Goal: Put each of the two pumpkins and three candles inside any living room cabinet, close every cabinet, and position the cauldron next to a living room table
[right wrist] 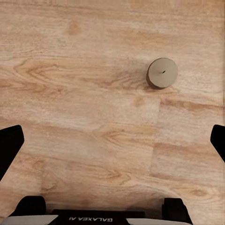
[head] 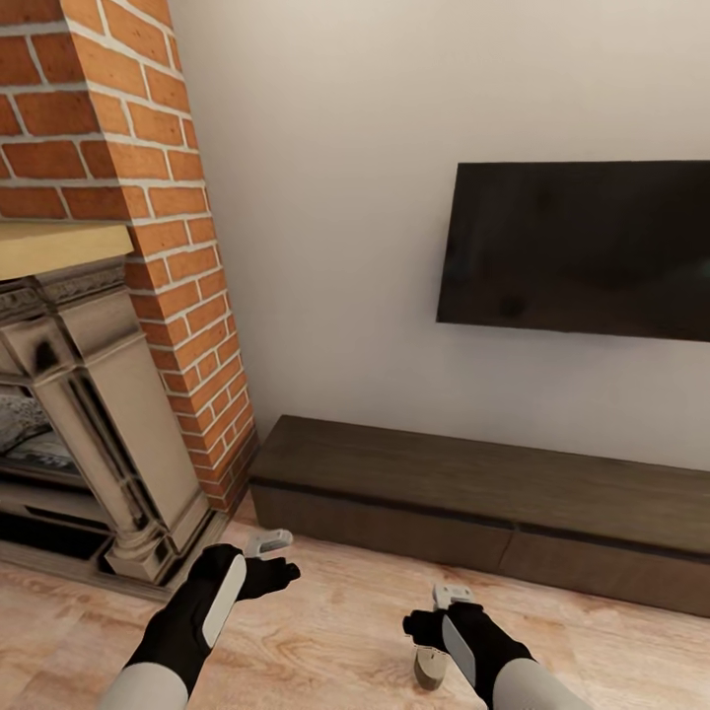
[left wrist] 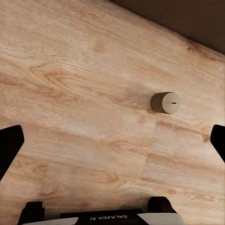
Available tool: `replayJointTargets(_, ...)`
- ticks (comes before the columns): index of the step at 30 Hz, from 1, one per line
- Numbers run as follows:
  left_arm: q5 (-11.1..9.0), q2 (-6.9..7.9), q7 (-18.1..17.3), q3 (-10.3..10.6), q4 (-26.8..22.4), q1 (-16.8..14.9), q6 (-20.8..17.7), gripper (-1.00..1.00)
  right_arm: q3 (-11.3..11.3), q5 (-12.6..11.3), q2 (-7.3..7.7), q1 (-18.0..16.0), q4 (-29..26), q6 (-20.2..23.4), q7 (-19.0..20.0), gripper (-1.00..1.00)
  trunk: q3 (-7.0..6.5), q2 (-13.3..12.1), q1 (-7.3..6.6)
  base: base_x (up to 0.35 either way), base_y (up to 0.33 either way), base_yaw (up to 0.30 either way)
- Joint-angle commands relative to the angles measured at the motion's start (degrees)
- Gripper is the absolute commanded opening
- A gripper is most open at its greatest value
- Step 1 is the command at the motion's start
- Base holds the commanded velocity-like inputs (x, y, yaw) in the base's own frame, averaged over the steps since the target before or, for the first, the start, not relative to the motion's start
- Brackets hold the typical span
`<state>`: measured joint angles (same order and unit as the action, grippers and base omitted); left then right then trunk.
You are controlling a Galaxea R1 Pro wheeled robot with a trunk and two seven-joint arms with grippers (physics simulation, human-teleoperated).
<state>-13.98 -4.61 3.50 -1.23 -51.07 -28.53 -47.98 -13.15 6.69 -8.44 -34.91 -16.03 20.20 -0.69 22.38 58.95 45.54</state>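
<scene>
A stubby tan candle [head: 430, 670] stands on the wooden floor, partly hidden under my right wrist. In the right wrist view the candle [right wrist: 162, 72] is seen from above, ahead of my right gripper [right wrist: 112, 140], whose black fingers are spread wide with nothing between them. The left wrist view has the same candle [left wrist: 165, 101] off to one side of my open left gripper [left wrist: 112, 140]. Both grippers, left [head: 268, 558] and right [head: 435, 615], hover low over the floor in front of the long dark-brown cabinet [head: 473, 493]. Its drawer fronts look shut.
A brick chimney [head: 148, 197] with a stone fireplace surround [head: 108, 414] stands at the left, right beside the cabinet's end. A black TV [head: 582, 251] hangs on the pale wall above the cabinet. Wooden floor [head: 335, 631] stretches between me and the cabinet.
</scene>
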Motion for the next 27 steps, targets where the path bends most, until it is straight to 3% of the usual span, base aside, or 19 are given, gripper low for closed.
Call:
replayJointTargets(1,-0.5,-0.06,0.4,-0.1,-0.1,0.0,-0.3,1.0,-0.4,0.6,-0.05,0.0,-0.1,0.3,0.0,1.0,0.31,0.5,0.23,0.0,0.0,0.038)
replayJointTargets(7,-0.5,-0.12,0.4,-0.1,-0.1,0.0,-0.3,1.0,-0.5,0.6,0.41,0.0,-0.1,0.4,-0.1,1.0,1.83,2.9,1.55,0.0,0.0,0.06)
replayJointTargets(14,-0.6,-0.21,0.5,0.0,-0.3,0.0,-0.4,1.0,-0.5,0.5,2.5,0.0,-0.2,0.4,0.0,1.0,3.7,5.7,3.08,0.0,0.0,0.072)
replayJointTargets(27,-0.6,-0.26,0.5,0.0,-0.5,0.0,-0.4,1.0,-0.5,0.6,2.77,-0.3,-2.5,2.0,-0.2,1.0,6.71,10.9,5.94,0.0,0.0,0.007)
